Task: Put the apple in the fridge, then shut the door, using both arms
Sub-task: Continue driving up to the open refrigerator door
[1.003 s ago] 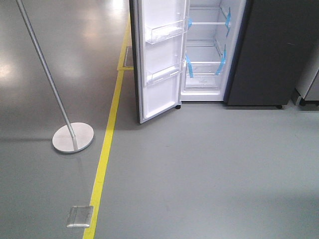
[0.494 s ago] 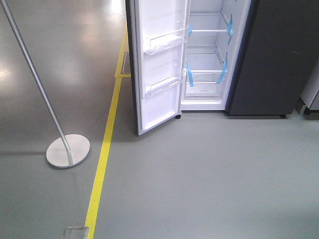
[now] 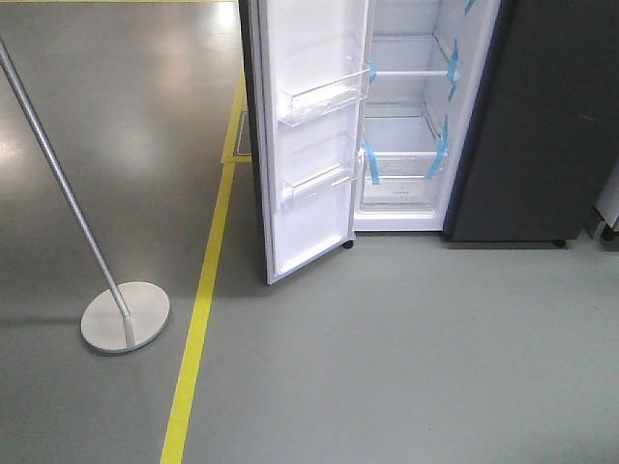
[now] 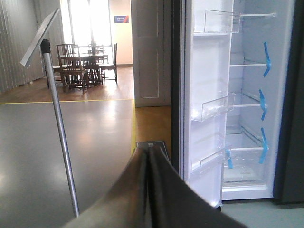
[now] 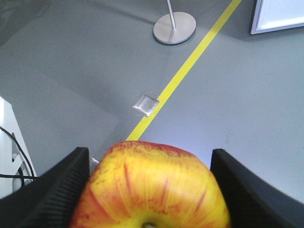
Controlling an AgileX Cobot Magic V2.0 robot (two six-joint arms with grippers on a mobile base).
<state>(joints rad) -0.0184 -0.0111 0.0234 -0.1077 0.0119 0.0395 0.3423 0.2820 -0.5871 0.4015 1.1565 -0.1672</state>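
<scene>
The apple (image 5: 152,185), red streaked over yellow with its stem dimple towards the camera, fills the bottom of the right wrist view. My right gripper (image 5: 149,159) is shut on it, one black ribbed finger (image 5: 57,190) on each side. The fridge (image 3: 411,135) stands open ahead, showing a white lining and blue-taped glass shelves. Its door (image 3: 309,145) is swung out to the left, with clear bins on its white inner face. In the left wrist view my left gripper (image 4: 148,159) is shut with nothing in it, level with the door (image 4: 206,95). Neither arm shows in the front view.
A metal pole on a round base (image 3: 124,315) stands left of a yellow floor line (image 3: 198,329). A dark grey cabinet side (image 3: 542,116) flanks the fridge on the right. A metal floor plate (image 5: 145,104) lies on the line. A dining table and chairs (image 4: 85,61) stand far behind.
The front view has drawn closer to the fridge, which sits lower and larger in frame. The pole base has slid left and the floor plate has dropped out of the bottom edge.
</scene>
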